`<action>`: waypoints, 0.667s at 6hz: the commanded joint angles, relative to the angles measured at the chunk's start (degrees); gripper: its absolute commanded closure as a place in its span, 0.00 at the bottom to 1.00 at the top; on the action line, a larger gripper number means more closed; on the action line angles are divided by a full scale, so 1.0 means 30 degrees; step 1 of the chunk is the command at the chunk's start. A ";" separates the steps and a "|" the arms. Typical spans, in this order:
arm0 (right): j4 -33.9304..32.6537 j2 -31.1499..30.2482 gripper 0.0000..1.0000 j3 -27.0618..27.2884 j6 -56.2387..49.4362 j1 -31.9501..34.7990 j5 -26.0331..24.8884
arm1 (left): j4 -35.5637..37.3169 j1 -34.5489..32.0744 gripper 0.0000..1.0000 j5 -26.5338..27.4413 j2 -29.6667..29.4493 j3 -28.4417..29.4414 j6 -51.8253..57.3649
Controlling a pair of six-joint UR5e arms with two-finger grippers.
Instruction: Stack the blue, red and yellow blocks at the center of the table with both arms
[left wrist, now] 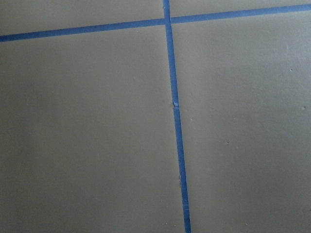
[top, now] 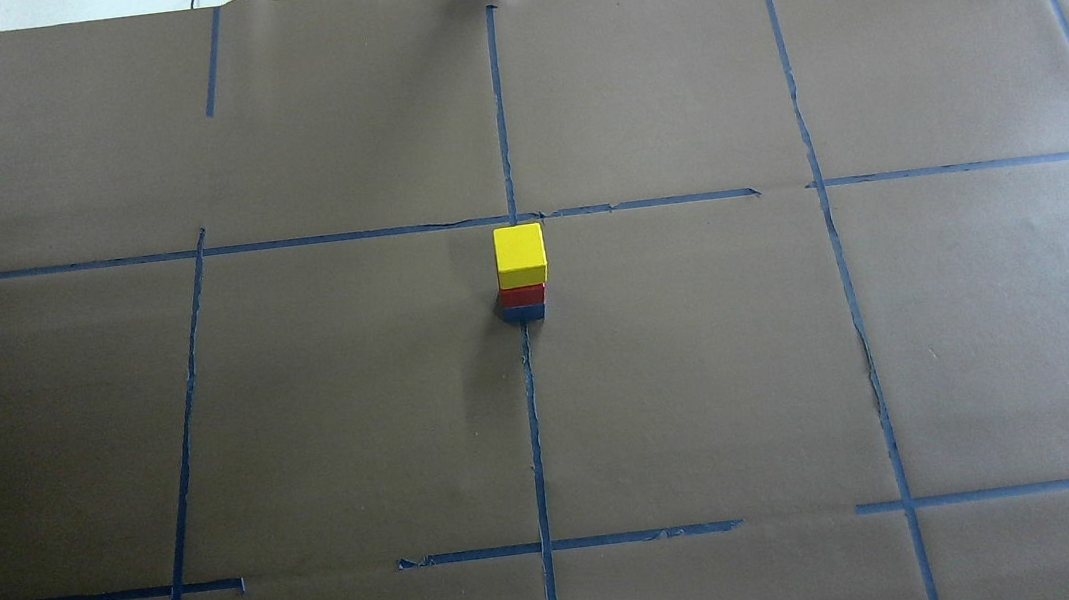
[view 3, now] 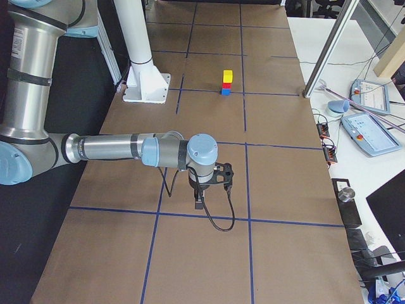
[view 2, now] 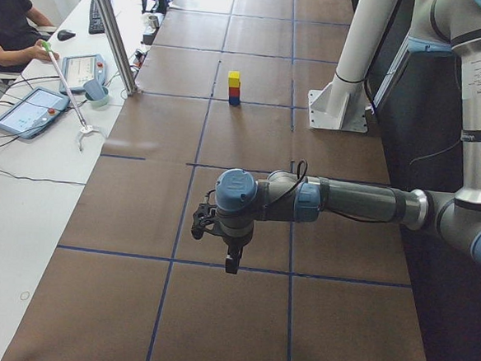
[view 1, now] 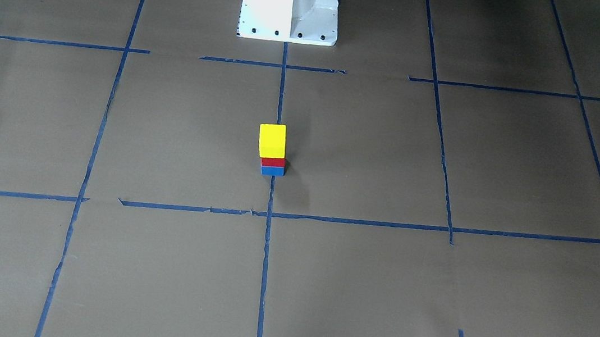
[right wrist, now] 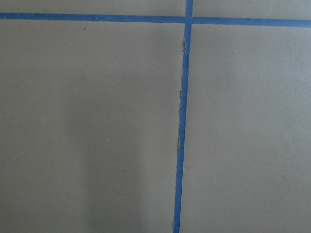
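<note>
Neither arm clearly nearest; pedestal (view 2: pixel 338 105) near stacked blocks (view 2: pixel 234 89).

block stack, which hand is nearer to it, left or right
Neither clearly: the left hand hangs far off to one side of the block stack, the right hand about as far off to the other.

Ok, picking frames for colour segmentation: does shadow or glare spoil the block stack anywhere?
Front-facing view: stack sharp, colours clean, faint shadow beside it; white pedestal glares. Overhead view: blue block dim, dark navy. Side views: stack small.
</note>
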 commanded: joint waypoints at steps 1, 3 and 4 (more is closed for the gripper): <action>0.0006 0.0027 0.00 -0.0028 0.0034 0.0001 0.0026 | -0.0007 0.0029 0.00 -0.0001 -0.0136 0.0003 -0.0183; -0.0023 0.0086 0.00 0.0003 0.0064 -0.0028 0.0055 | 0.0315 0.0029 0.00 0.0029 0.0008 0.0062 -0.0184; 0.0006 0.0085 0.00 0.0292 0.0064 -0.0028 0.0056 | 0.0316 0.0058 0.00 0.0058 -0.0020 0.0062 -0.0213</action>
